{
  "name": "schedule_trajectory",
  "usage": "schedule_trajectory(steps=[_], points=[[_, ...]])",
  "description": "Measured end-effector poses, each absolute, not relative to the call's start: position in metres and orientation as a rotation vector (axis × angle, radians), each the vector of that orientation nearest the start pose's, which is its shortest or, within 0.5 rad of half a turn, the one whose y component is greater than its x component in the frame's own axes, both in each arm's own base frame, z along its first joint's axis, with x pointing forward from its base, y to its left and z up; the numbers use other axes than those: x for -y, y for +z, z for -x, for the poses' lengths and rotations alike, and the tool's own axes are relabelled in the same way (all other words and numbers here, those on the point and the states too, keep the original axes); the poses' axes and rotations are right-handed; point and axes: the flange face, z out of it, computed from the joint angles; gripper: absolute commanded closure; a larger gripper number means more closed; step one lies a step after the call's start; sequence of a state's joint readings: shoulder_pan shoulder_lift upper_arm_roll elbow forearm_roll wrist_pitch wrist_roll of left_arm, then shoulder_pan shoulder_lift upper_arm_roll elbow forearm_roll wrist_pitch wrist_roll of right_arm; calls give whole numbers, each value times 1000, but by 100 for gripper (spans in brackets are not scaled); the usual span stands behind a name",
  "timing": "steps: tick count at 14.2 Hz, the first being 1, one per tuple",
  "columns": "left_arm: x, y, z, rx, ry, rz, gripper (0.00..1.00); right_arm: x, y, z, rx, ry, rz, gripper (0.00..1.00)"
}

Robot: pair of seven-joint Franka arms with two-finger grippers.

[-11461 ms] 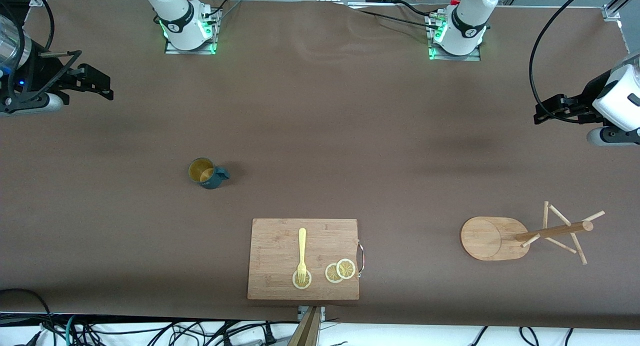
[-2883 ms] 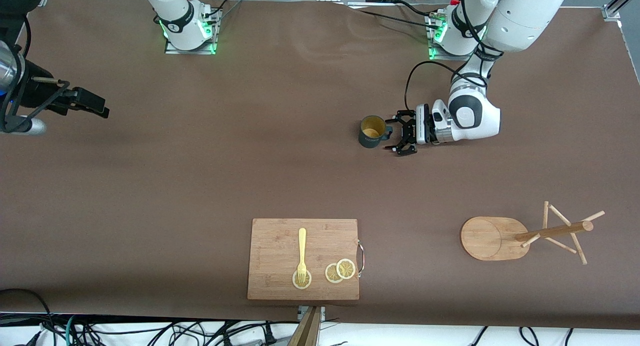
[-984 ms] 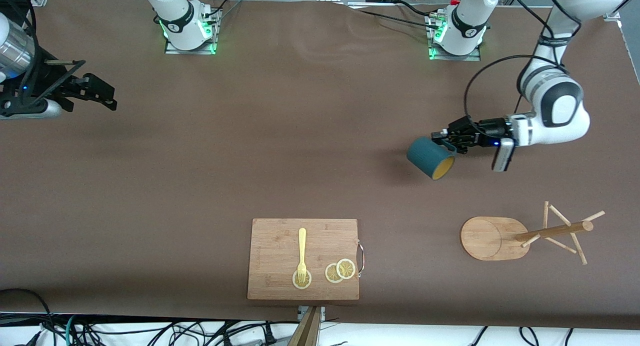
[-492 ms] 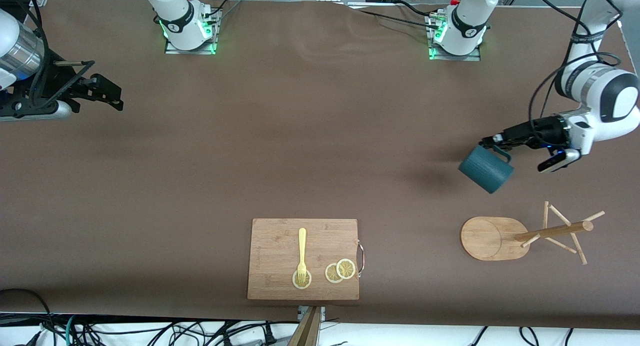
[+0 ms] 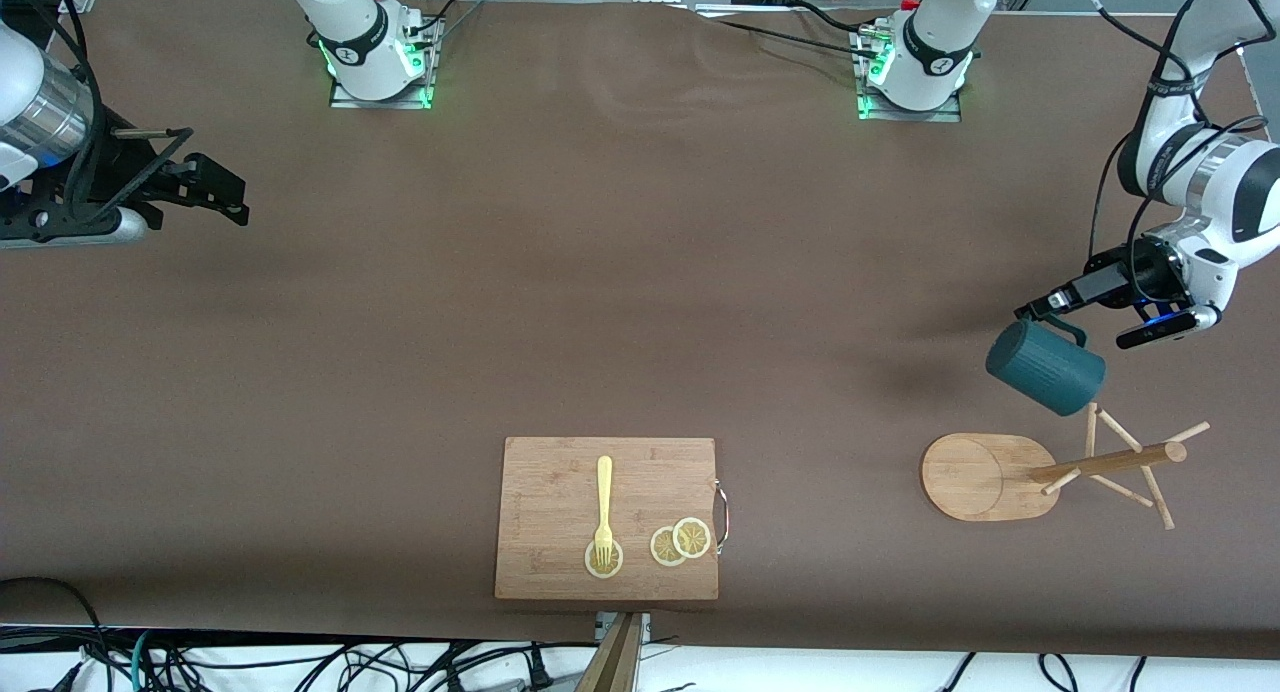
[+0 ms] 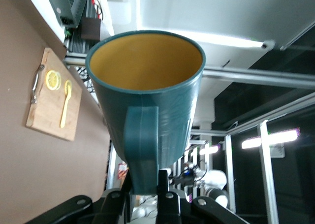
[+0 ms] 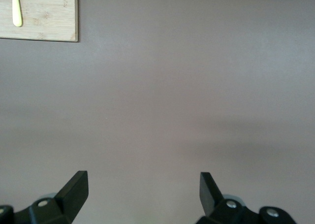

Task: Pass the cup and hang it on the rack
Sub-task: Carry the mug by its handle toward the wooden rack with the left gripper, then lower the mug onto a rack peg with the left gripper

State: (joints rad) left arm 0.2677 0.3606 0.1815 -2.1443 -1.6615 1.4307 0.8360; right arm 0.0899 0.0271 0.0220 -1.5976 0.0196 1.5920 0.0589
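Left gripper (image 5: 1040, 310) was clamped on the handle of the cup (image 5: 1045, 368), fingers (image 6: 162, 184) pinching the handle from both sides per the left wrist view, where the teal mug's (image 6: 147, 101) mustard mouth pointed away from the fingers. Cup hung off the fingertips, tipped on its side, in the air over bare table just short of the rack (image 5: 1060, 467). Change: half a second earlier the cup was carried more toward the table's middle and clearly apart from the rack; a second earlier its yellow mouth faced the front camera, now only the ribbed teal outside showed, so the wrist had rolled while the arm swung toward its own end of the table. In the front view the cup's lower edge now sat right by the top of the uppermost peg (image 5: 1091, 430), maybe overlapping it; could not tell if touching. Pass part looked done, since the left arm had the cup and the right gripper (image 5: 205, 182) was waiting over the right arm's end of the table, fingers (image 7: 74, 189) spread wide with nothing between them. Hang not yet done: handle was not on any peg. Rack stood upright on its oval base, post (image 5: 1110, 462) leaning in the view only from camera angle. Next likely needs the handle loop lined up with a peg tip, but the fingers fill part of the loop, so clearance looks tight. Cutting board (image 5: 606, 517) with yellow fork (image 5: 604, 507) and lemon slices (image 5: 680, 542) lay untouched, well apart from the fingers.
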Motion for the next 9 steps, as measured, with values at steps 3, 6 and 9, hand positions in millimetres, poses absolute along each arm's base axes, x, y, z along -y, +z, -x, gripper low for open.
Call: schedule_trajectory(steps=[3,6,9], points=[[-136,268,-540,-389,281,-1367,100,-65,597,-560,82,55,3123,0],[-160,257,-550,-388,300,-1354,100,-65,598,-560,82,54,3123,0],[-172,241,-557,-413,316,-1336,100,-65,598,-560,82,54,3123,0]])
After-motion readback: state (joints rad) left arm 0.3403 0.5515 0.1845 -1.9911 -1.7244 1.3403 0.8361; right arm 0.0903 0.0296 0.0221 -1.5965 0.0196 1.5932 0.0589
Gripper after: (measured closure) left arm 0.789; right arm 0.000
